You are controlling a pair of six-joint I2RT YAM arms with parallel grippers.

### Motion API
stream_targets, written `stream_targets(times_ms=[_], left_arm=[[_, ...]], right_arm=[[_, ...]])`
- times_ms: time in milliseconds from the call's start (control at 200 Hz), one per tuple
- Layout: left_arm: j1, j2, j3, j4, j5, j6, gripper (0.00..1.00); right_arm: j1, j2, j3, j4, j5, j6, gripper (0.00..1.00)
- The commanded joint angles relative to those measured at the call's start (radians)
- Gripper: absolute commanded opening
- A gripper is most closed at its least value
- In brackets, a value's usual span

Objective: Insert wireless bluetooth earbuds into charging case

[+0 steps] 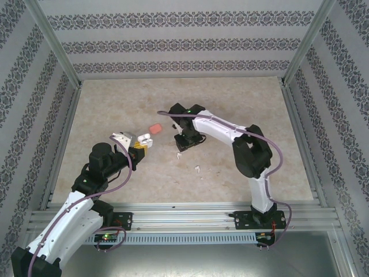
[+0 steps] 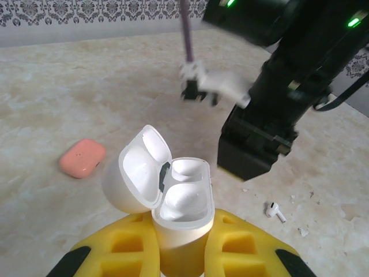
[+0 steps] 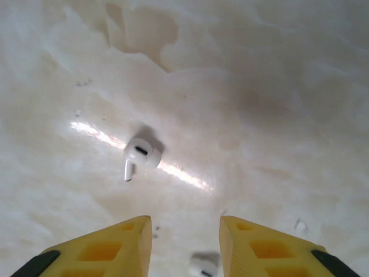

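Left wrist: left gripper (image 2: 182, 245) clamped on open white plastic charging case (image 2: 183, 203); near case, right gripper (image 3: 185, 242) parted over white stemmed earbud (image 3: 141, 156), pickup pending.

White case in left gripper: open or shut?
Open: white case, clamped in the left gripper, has its lid tipped back, inside exposed.

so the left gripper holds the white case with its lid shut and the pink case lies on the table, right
Not quite: the lid is open, tipped back, as the left wrist view shows. The left gripper does hold the white case, and the pink case lies on the table.
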Motion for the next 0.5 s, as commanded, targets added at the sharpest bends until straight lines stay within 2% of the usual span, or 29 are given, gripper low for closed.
stream_targets(times_ms=[0, 100, 250, 495], left_arm=[[-0.007, 0.009, 0.005, 0.046, -0.005, 0.025, 0.0], [-0.007, 0.024, 0.01, 0.056, 0.002, 0.031, 0.0], [-0.007, 0.042, 0.021, 0.06, 0.01, 0.036, 0.0], [-0.007, 0.042, 0.011, 0.071, 0.02, 0.035, 0.0]], right_arm=[[-0.005, -0.059, -0.066, 0.051, -0.071, 0.235, 0.36], [-0.004, -0.068, -0.115, 0.126, -0.091, 0.336, 0.39], [0.0, -0.025, -0.119, 0.147, -0.11, 0.429, 0.46], [0.002, 0.042, -0.152, 0.243, -0.146, 0.51, 0.46]])
